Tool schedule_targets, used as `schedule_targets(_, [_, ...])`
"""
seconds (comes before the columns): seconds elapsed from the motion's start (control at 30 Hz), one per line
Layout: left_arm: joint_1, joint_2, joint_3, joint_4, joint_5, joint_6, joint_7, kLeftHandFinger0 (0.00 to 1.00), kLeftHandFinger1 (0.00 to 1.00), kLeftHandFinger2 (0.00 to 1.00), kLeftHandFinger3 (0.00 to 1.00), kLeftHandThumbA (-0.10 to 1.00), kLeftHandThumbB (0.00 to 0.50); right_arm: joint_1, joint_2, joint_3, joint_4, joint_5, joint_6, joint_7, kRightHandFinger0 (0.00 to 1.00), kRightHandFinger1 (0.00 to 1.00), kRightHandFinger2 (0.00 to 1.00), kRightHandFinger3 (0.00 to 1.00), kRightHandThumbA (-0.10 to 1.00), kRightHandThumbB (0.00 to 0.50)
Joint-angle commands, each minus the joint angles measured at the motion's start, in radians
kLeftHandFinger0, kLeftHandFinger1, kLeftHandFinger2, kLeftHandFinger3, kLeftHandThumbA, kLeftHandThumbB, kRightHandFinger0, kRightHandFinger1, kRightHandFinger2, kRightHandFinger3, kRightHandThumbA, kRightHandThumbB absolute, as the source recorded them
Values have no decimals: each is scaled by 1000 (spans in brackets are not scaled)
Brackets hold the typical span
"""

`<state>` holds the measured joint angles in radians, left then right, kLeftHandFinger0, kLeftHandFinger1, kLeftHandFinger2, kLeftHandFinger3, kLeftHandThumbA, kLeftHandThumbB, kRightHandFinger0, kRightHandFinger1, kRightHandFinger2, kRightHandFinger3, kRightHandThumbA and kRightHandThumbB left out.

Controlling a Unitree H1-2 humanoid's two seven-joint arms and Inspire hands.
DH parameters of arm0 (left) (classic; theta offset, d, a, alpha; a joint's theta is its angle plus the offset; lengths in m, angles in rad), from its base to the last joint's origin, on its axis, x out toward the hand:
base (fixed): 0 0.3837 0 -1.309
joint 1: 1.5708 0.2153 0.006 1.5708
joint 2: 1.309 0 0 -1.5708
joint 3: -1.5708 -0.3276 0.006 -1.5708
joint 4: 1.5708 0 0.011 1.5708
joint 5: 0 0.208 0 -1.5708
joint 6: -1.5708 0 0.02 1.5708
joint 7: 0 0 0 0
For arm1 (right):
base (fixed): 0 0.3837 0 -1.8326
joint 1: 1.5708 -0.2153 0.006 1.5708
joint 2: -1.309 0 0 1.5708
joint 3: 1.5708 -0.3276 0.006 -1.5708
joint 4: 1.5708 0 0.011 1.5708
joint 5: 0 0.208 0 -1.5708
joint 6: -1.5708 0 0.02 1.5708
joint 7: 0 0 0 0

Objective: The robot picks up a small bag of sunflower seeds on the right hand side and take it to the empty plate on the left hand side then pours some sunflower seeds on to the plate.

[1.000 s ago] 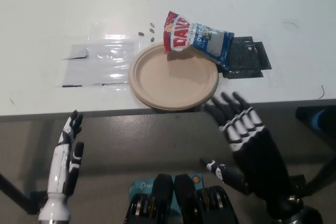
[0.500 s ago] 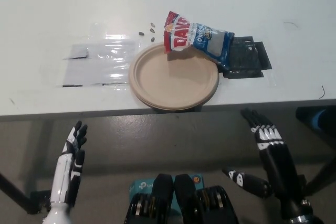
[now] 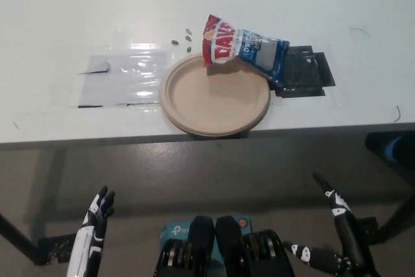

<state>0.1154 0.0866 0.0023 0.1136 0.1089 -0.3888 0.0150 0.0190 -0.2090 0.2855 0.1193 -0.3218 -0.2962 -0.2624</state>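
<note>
Both hands had dropped lower since the earlier frames, while bag, plate & table stayed put. The R hand [image 3: 337, 238], which a sec ago was up near the table edge just below the plate, now sat at the bottom right, well below the table, fingers spread apart & holding nothing. The L hand [image 3: 94, 231] had sunk too, now at the lower left near the frame bottom; fingers loosely extended, empty, w/ only its upper part visible. Both hands were well apart from everything on the table [image 3: 52, 24]. The sunflower seed bag [image 3: 245, 48] lay on its side on the white table top, red end resting over the far rim of the plate [image 3: 215, 95], blue/white end reaching right onto a black patch [image 3: 308, 72] on the table. The tan plate sat near the table's front edge, slightly overhanging it; its surface looked bare, no seeds seen on it. A few loose seeds [image 3: 183, 38] lay on the table just beyond the plate's far left rim. A clear plastic sheet [image 3: 120, 79] lay flat to the left of the plate.
</note>
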Motion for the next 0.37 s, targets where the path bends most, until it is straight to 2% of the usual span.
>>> schedule_targets(0.0, [8, 19, -8, -40, -61, -47, -37, 1000, 1000, 1000, 1000, 1000, 252, -11, 14, -35, -11, 168, -112, 85, 1000, 1000, 1000, 1000, 1000, 165])
schedule_targets(0.07, [8, 20, -8, -38, -60, -52, -37, 1000, 1000, 1000, 1000, 1000, 243, -8, 18, -39, -14, 183, -113, 98, 1000, 1000, 1000, 1000, 1000, 169])
schedule_targets(0.17, [21, 24, -10, -55, -56, -31, -43, 1000, 1000, 1000, 1000, 1000, 231, 5, 22, -43, -17, 178, -127, 110, 1000, 1000, 1000, 1000, 1000, 132])
schedule_targets(0.33, [52, 20, -12, -64, -53, -29, -46, 1000, 1000, 1000, 1000, 1000, 222, 27, 24, -49, -20, 175, -131, 124, 1000, 1000, 1000, 1000, 1000, 136])
